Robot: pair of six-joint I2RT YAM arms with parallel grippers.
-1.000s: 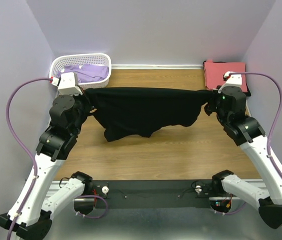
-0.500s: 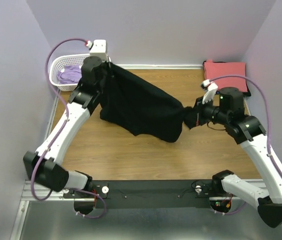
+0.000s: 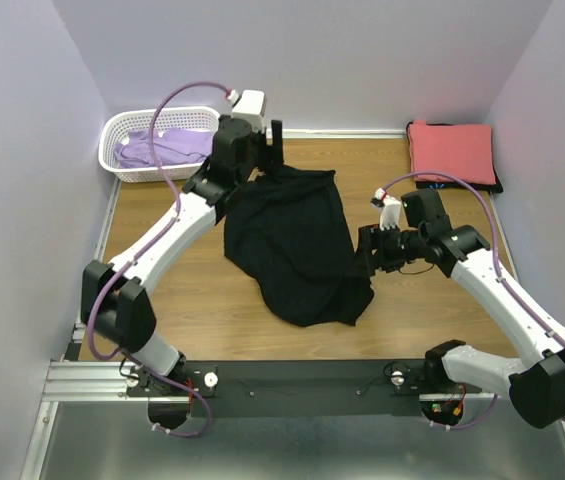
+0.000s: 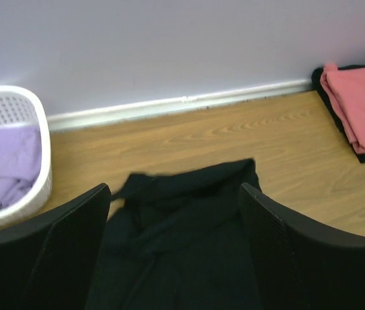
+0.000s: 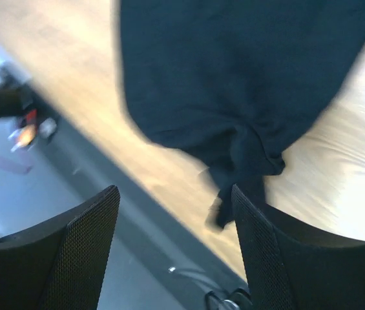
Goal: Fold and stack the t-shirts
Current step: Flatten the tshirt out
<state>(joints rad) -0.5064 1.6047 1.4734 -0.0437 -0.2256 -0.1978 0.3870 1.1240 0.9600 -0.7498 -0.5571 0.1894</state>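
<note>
**Lying loose on the table: black tee with both grippers spread**

The black t-shirt (image 3: 297,245) lies crumpled in the middle of the wooden table (image 3: 162,290). It is narrower at its far edge and bunches to a rumpled lump at the near end.

The left gripper (image 3: 270,140) hovers at the shirt's far edge with its fingers wide apart. In its wrist view the cloth lies on the wood below and between them, with nothing clamped. The right gripper (image 3: 361,255) sits at the shirt's right edge, also spread. Its wrist view is blurred and shows a twisted bit of hem under the gap. Whether a finger touches the cloth cannot be told.

The white lattice basket (image 3: 112,140) stands in the far left corner with the lavender t-shirt (image 3: 162,148) heaped inside. The left arm runs just beside the basket, and its purple cable (image 3: 177,100) arches over the basket's right end.

In the far right corner the coral-red t-shirt (image 3: 452,150) lies folded on a dark t-shirt (image 3: 432,183), of which only an edge with a teal mark shows. The right arm's forearm lies between that stack and the black shirt. A black rail (image 3: 302,378) runs along the near edge.
</note>
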